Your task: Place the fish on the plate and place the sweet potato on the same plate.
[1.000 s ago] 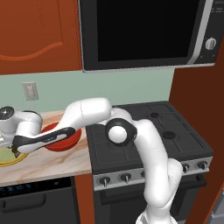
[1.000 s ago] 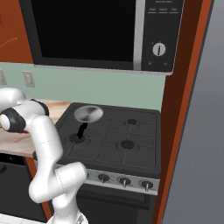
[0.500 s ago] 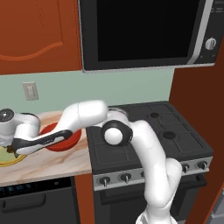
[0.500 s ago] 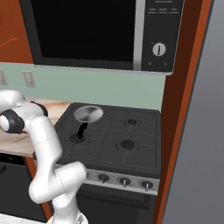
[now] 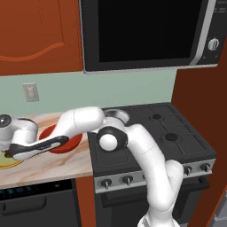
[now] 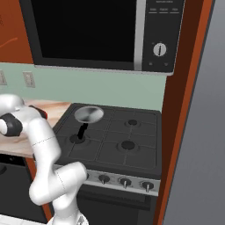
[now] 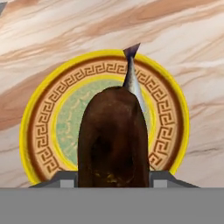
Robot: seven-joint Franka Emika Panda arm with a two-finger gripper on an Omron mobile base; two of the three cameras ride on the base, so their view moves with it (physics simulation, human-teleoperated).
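1. Fingers (image 7: 113, 183) closed on the sweet potato (image 7: 113, 140), held over the plate (image 7: 41, 131).
2. Fish (image 7: 133, 78) lies on plate, tail reaching the far rim; the rest is hidden behind the sweet potato.
3. Plate sits on marble counter (image 7: 183, 52), left of red bowl (image 5: 62, 138) and stove (image 5: 150, 133).
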